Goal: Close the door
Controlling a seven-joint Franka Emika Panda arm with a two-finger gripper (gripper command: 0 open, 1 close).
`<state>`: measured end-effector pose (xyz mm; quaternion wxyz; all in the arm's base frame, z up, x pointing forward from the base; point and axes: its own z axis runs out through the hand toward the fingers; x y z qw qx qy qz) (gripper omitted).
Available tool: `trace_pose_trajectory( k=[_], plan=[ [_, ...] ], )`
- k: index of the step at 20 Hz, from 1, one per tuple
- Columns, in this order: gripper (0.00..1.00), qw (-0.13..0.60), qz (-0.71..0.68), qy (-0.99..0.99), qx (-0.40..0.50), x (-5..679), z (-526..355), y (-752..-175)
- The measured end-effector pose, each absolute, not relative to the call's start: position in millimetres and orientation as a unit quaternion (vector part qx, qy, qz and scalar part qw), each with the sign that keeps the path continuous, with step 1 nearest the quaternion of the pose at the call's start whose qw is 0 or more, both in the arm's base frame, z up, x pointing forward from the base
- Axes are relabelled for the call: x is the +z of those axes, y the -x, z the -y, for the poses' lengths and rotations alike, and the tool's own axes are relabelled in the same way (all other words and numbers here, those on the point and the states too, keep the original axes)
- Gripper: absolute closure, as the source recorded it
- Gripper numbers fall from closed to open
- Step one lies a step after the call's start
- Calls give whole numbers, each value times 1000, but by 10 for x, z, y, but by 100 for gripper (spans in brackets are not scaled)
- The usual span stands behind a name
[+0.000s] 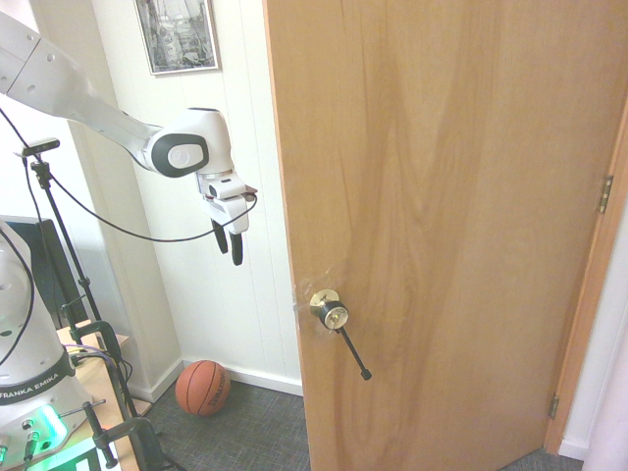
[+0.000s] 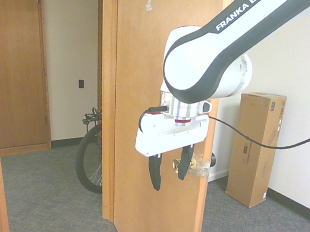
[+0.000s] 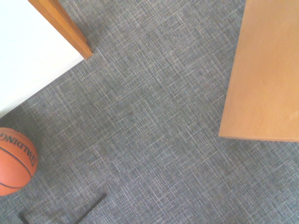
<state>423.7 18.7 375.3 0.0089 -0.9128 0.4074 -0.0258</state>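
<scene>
My gripper [image 1: 232, 245] hangs in free air with fingers spread apart, holding nothing, pointing down at the grey carpet [image 3: 149, 116]. It sits just beside the free edge of the door [image 1: 442, 196], above knob height, not touching it.

The door stands ajar, swung partway out from its frame, hinges [image 1: 605, 193] on the far side from me. Long axis vertical; its wide face points toward the first exterior camera, its thin free edge toward my gripper.

Handling guess: stiff, heavy slab, smooth wood, swings only on the hinges, so no lifting, just pushing. Best contact is probably the flat face near the free edge for leverage. The round brass knob [image 1: 330, 309] looks slippery; the thin black rod [image 1: 353, 355] off it looks bendy, so skip both.

Basketball [image 1: 202, 387] lies on the floor by the white wall [image 1: 235, 314].
</scene>
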Motion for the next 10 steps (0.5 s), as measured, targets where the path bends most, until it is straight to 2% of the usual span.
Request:
trace_pose_trajectory(
  k=[4, 10],
  plan=[
    [0, 12, -404, 914, -21, 3792, -101, -4151],
    [0, 27, -417, 908, -22, 4022, 287, -3546]
  ],
)
